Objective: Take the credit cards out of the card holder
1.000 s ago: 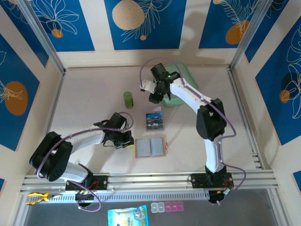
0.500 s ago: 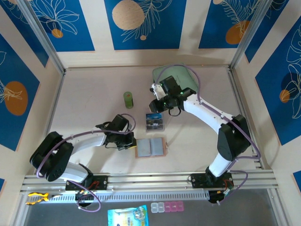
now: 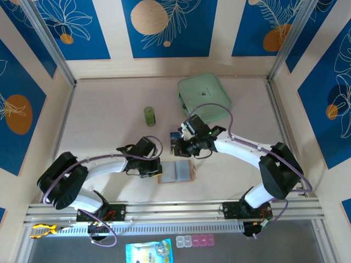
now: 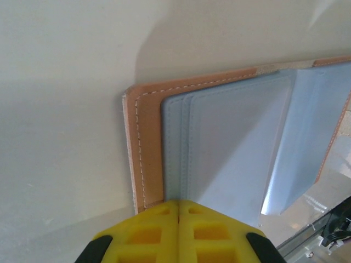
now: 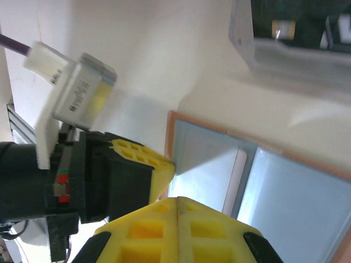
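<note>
Card holder (image 3: pixel 175 171) lies open near the middle of the worktop (image 3: pixel 104 131). The left pincer (image 4: pixel 179 206) is shut tight, and its tip touches the holder's left edge. The right pincer (image 5: pixel 176 201) has just come near from the far green case (image 3: pixel 204 96) and snapped shut, holding nothing. It hangs over the holder's far side, beside the clear box (image 5: pixel 285 52). The pockets look flat, so I think few cards are left.

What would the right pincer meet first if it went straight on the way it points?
Probably the open card holder: the shut right pincer aims at its grey-blue inner pocket near the fold, though depth is unclear.
</note>
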### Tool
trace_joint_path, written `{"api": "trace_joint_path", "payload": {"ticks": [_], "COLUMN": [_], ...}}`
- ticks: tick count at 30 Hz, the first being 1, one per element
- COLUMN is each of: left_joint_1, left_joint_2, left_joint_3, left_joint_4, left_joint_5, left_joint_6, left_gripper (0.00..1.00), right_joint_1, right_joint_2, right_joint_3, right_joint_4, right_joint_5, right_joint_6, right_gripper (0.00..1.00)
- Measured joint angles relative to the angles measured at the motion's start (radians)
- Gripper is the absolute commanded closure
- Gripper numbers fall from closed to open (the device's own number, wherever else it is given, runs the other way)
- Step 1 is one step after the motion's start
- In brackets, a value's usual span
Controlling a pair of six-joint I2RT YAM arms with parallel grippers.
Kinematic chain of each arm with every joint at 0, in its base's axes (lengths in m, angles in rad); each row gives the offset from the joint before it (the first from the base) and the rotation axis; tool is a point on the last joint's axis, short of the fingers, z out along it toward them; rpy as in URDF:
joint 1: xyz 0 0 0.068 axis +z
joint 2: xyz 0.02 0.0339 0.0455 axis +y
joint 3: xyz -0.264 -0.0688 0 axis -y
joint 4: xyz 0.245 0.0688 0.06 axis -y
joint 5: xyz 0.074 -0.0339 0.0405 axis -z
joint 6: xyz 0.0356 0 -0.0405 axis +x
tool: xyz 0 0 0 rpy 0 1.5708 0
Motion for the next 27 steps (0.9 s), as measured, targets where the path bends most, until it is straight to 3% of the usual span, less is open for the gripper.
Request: {"api": "trace_joint_path", "payload": {"ticks": [11,25,27], "left_joint_1": [-0.016,-0.02,-0.02], "left_joint_2": [-0.015,-0.08,-0.076], "left_joint_3": [-0.008,-0.04,-0.052], "left_joint_4": [-0.015,-0.044,-0.044], "left_joint_5": [-0.038,-0.061,-0.061], "left_joint_6": [-0.006,-0.032,-0.032], "left_gripper": [0.98,0.98,0.99], "right_joint_1": [0.097,0.129,0.129], "right_joint_2": [0.021,0.077,0.083], "right_joint_3": [-0.037,-0.048,-0.048], "right_joint_4": [0.058,0.093,0.097], "right_joint_5": [-0.004,-0.007,-0.01], "right_joint_6": [0.117,0.165,0.171], "right_gripper": [0.85,0.84,0.81]}}
